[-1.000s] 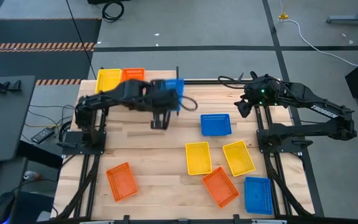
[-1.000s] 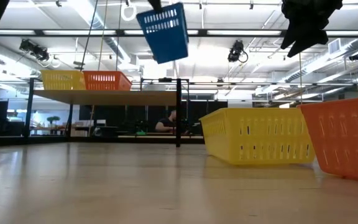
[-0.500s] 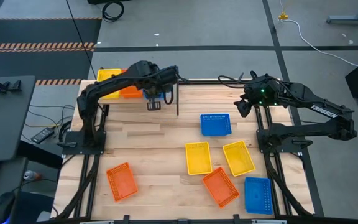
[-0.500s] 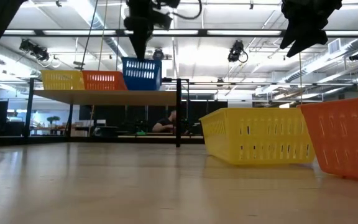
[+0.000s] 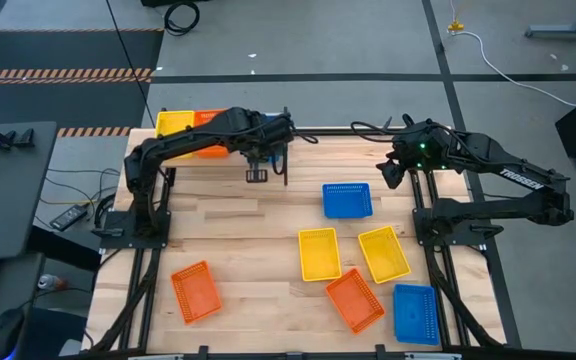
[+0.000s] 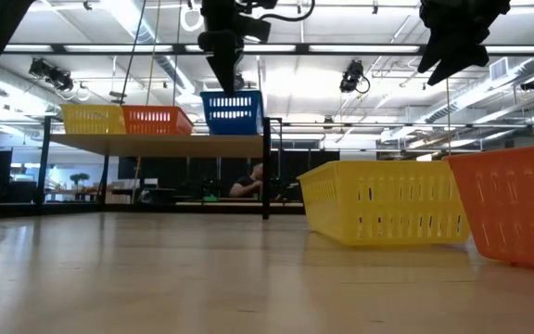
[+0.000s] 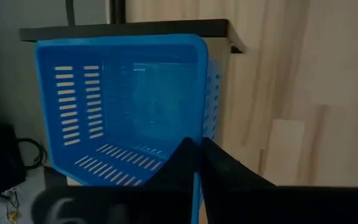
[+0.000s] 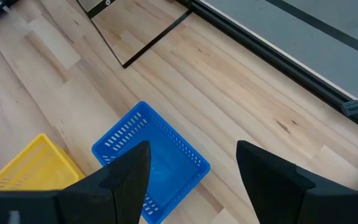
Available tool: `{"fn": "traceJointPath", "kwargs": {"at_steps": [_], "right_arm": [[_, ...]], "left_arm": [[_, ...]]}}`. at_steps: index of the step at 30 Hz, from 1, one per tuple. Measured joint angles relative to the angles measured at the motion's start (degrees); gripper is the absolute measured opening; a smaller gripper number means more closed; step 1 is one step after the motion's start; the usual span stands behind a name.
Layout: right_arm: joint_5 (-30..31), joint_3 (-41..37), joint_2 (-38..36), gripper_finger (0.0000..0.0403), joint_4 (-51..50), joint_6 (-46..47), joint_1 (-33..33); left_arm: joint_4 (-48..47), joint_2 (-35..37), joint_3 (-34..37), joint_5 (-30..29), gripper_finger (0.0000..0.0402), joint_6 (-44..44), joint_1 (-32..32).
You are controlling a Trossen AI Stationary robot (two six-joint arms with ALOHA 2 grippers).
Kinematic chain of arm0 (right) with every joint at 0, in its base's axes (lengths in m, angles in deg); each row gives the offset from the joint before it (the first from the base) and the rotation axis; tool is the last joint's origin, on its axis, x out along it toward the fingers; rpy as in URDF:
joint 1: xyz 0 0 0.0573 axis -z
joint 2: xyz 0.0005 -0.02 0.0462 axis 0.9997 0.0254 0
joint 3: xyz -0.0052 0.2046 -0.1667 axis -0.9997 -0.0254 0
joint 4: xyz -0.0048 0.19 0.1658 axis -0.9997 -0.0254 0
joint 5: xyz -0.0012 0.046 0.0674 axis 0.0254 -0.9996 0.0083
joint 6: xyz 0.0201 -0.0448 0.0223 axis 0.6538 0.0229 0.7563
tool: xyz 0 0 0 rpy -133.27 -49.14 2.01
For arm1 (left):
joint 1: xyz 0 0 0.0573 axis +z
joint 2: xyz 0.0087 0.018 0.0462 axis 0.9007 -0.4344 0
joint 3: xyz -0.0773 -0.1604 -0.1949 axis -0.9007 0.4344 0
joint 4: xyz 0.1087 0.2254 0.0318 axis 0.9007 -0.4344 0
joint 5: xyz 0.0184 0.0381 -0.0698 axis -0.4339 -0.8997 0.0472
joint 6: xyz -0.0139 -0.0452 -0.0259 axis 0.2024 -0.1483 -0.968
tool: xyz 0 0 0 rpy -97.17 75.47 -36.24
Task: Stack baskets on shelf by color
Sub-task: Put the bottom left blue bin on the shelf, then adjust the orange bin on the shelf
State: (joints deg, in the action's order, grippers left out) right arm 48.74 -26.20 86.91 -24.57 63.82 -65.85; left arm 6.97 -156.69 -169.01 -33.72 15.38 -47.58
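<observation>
A blue basket (image 6: 232, 112) stands level on the right end of the shelf (image 6: 137, 144), beside an orange basket (image 6: 158, 120) and a yellow basket (image 6: 94, 119). My left gripper (image 6: 225, 83) reaches down from above and is shut on the blue basket (image 7: 123, 106). My right gripper (image 8: 194, 180) hangs open high over the table's far right, above another blue basket (image 8: 151, 158) and touching nothing. In the high view the left arm (image 5: 218, 130) hides most of the shelf's right end. My left gripper pinches the rim of one wall of the blue basket (image 7: 196, 182), one finger inside the basket and one outside. The fingers (image 7: 229, 174) come from above, pointing down. The basket sits level with its base on the shelf's right end.
Loose on the table lie a blue basket (image 5: 348, 200), two yellow baskets (image 5: 319, 254) (image 5: 383, 253), an orange one (image 5: 355, 300), a blue one (image 5: 415, 313) and an orange one (image 5: 196, 292) near the left. The shelf's black leg (image 5: 286, 160) stands by the left gripper.
My left gripper carried the blue basket from high and tilted toward the far edge and down onto the shelf, where it came level. It then moved the basket a little toward the shelf's right end. The gripper stayed shut on it.
</observation>
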Motion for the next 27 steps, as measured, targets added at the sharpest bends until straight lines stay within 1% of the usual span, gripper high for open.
{"fn": "traceJointPath", "kwargs": {"at_steps": [4, 9, 12, 19, 23, 27], "right_arm": [[0.0, 0.0, 0.0, 0.0244, 0.0, 0.1, 0.0], [0.0, 0.0, 0.0, 0.0244, 0.0, 0.2, 0.0], [0.0, 0.0, 0.0, 0.0244, 0.0, 0.2, 0.0], [-0.1, 0.0, 0.0, 0.0244, 0.0, 0.2, 0.0], [-0.1, 0.0, 0.0, 0.0244, 0.0, 0.1, 0.0], [-0.1, 0.0, 0.0, 0.0244, 0.5, 0.0, 0.0]], "left_arm": [[0.5, 0.0, 0.0, 0.1, 0.0029, -0.4, 1.0], [0.2, 0.0, 0.0, -0.2, 0.0066, -0.6, 2.0], [-0.7, 0.2, 0.0, -2.7, 0.0089, -1.1, 1.9], [-1.1, 3.1, 0.0, -3.2, 0.0131, -3.5, 1.4], [-6.0, 5.7, 0.0, -3.6, 0.0147, -7.7, 1.6], [-10.9, 7.5, 0.0, -3.6, 0.0157, -12.1, 4.5]]}}
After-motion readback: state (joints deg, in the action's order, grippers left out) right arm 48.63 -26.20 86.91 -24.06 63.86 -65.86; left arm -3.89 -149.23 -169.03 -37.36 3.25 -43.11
